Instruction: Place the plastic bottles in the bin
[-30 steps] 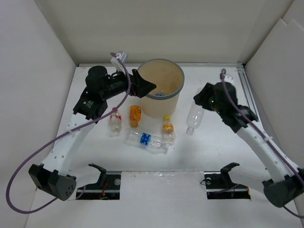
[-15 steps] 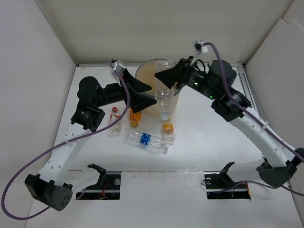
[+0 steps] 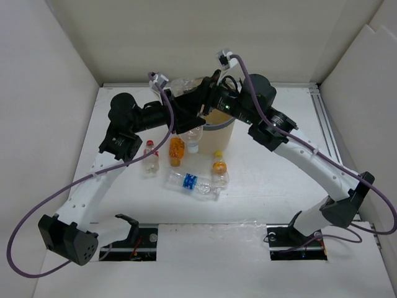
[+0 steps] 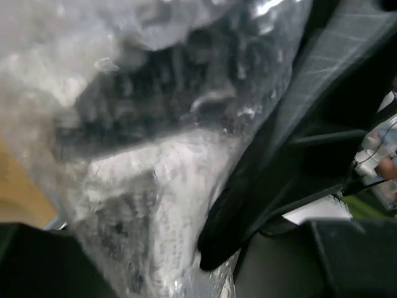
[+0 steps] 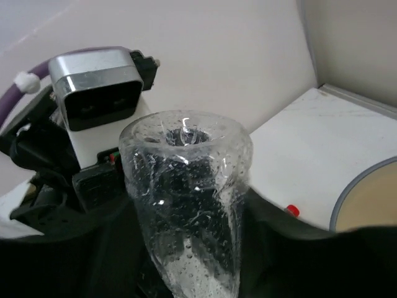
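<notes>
Clear plastic bottle [image 3: 192, 133] at tan round bin's [image 3: 221, 134] rim
Right gripper is opening; we cannot tell left gripper's state; their collision risks dropping it outside.

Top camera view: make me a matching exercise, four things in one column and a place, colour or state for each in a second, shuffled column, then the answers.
Things
1. small clear plastic bottle with red cap
2. clear plastic bottle with blue label
3. large clear plastic bottle with white cap
4. round tan bin

Descriptions
A. lying on its side
B. grey band round the rim
C. leftmost of the bottles
D. raised, cap pointing down

Pairs: 1-C, 2-A, 3-D, 4-B
</notes>
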`<state>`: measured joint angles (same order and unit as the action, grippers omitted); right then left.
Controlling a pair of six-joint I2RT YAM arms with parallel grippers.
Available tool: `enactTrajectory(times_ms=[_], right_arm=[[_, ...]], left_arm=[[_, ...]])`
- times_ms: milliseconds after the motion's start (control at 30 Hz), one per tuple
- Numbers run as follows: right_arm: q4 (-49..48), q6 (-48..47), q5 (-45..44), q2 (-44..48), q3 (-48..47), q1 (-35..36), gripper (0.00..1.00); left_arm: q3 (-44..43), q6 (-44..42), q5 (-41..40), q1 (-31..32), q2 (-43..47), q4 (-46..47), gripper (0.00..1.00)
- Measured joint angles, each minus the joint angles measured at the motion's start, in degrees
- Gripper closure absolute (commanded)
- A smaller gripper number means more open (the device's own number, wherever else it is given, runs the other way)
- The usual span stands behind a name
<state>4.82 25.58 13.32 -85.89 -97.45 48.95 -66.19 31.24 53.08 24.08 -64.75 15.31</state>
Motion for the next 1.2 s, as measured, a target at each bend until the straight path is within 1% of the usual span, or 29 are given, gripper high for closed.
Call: enactTrajectory(times_ms=[33,67,200,333,433,533,567,600,633,667,700,833,1000,1067,1100,1200], right_arm=[[-0.4,-0.3,-0.5,0.0,-0.1,-0.4,0.00],[-0.7,-0.3,-1.8,-0.1,-0.1,-0.9,0.00],[-1.9,0.3,-6.5,2.8,1.6,-4.0,0.00],[0.2,-0.8,-13.9,10.8,7.4,-7.2,0.00],[2.4,-1.5,-18.0,17.1,11.6,-11.2,0.00],[5.5,-2.1,-20.9,21.4,14.9,-13.7,0.00],[6.3,-2.2,-21.5,22.5,16.3,-13.8,0.00],[7.2,-2.3,-21.7,23.5,18.1,-13.8,0.00],[8.3,-2.4,-21.9,24.2,19.7,-13.6,0.00],[9.6,-2.3,-22.4,24.7,21.5,-13.6,0.00],[11.0,-2.2,-23.1,24.9,23.5,-13.3,0.00],[15.0,1.0,-25.5,24.6,33.5,-11.3,0.00],[16.3,7.3,-26.0,23.1,47.1,-7.1,0.00],[16.5,9.4,-26.3,20.5,49.4,-6.3,0.03],[16.4,10.3,-26.6,19.0,49.8,-6.0,0.03],[14.6,12.3,-27.7,15.4,50.5,-5.2,0.06]], left_arm=[[-0.5,0.0,0.1,-0.2,-0.7,0.4,0.89],[-1.4,0.1,0.0,-0.3,-1.4,0.4,0.92],[-6.8,-1.5,-6.4,0.2,-5.9,0.2,0.93],[-14.9,-3.9,-15.6,-0.1,-13.8,-0.3,0.93],[-20.5,-5.9,-20.1,-0.2,-20.5,-0.5,0.93],[-25.7,-7.4,-22.4,-0.2,-27.8,-1.0,0.74],[-27.2,-7.7,-22.8,-0.2,-29.9,-1.3,0.63],[-28.7,-7.9,-23.1,-0.2,-32.1,-1.6,0.30],[-29.7,-8.3,-23.3,-0.2,-34.1,-1.9,0.20],[-30.9,-8.7,-23.4,-0.2,-35.8,-2.8,0.07],[-32.0,-8.7,-23.6,-0.2,-37.4,-3.4,0.00],[-33.3,-9.2,-24.5,-0.2,-39.8,-6.3,0.00],[-32.7,-9.4,-24.6,-0.2,-38.0,-6.4,0.00],[-31.1,-9.3,-24.3,-0.2,-35.5,-6.4,0.00],[-30.3,-9.3,-24.2,-0.2,-33.9,-6.4,0.00],[-26.7,-8.8,-24.1,-0.2,-27.2,-6.4,0.00]])
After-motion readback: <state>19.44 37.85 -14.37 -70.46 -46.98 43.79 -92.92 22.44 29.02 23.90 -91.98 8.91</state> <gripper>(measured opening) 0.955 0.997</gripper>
